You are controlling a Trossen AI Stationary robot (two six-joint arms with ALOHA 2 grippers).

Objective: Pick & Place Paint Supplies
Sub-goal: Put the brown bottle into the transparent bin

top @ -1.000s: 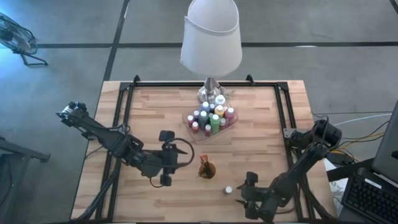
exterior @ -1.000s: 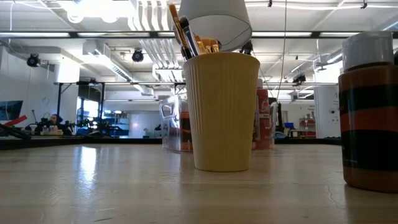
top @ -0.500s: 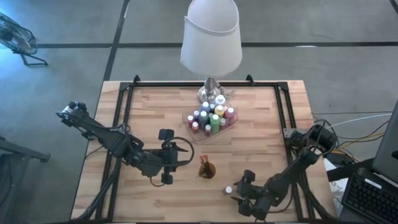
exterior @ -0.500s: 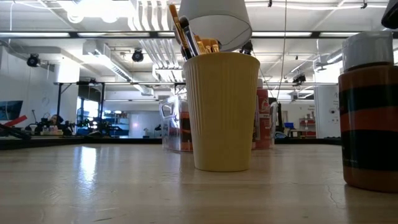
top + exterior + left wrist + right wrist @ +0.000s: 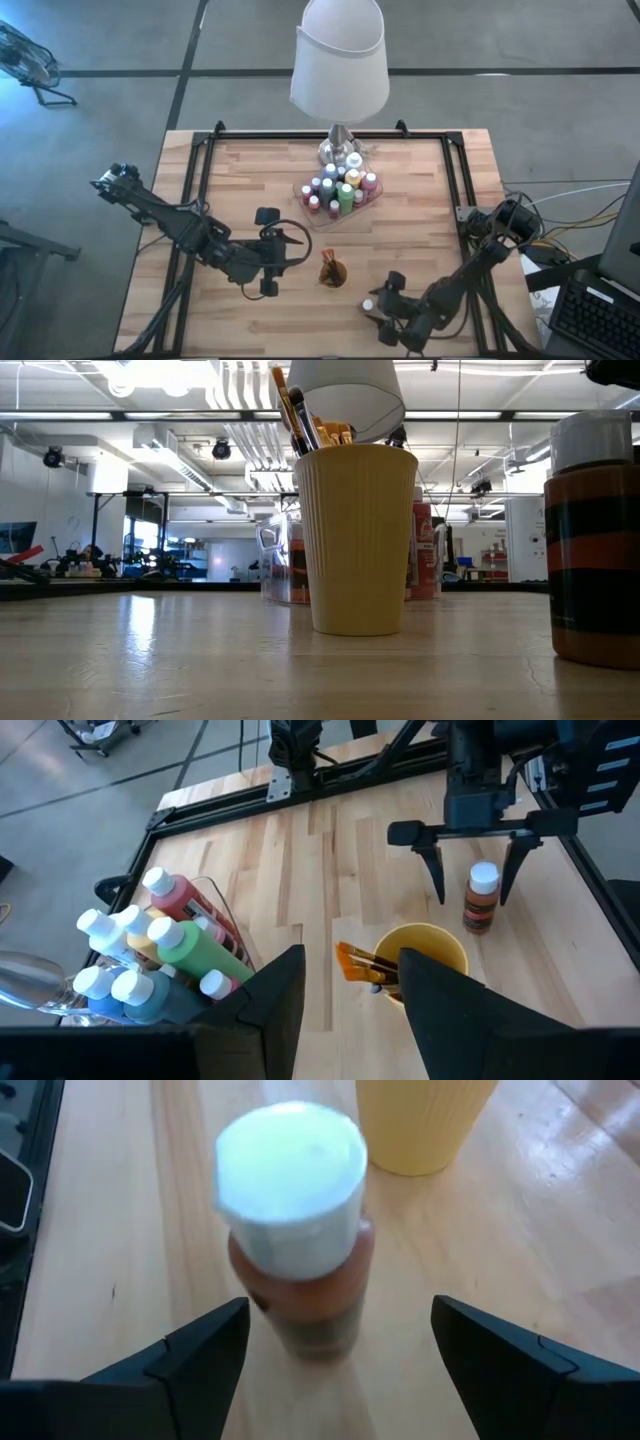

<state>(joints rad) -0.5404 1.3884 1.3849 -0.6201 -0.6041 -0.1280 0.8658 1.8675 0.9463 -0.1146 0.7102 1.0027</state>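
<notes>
A small brown paint bottle [image 5: 481,902] with a white cap stands upright on its base on the wooden table, near the front edge. My right gripper [image 5: 374,310] is open. Its two fingers stand on either side of the bottle [image 5: 300,1250] without touching it. My left gripper [image 5: 350,1010] hangs open and empty above the table, to the left of the yellow cup [image 5: 333,272]. Several brushes [image 5: 360,963] stick out of that cup. More white-capped bottles [image 5: 340,188] stand packed in a clear tray behind the cup.
A lamp with a white shade [image 5: 338,60] stands at the table's far edge, right behind the tray [image 5: 303,200]. A black frame [image 5: 200,160] runs around the tabletop. Bare wood lies to the left and right of the tray.
My right gripper has moved toward the table's left edge and a little down, up to the brown bottle, so that its fingers now stand on either side of it. The bottle has stayed where it was.
</notes>
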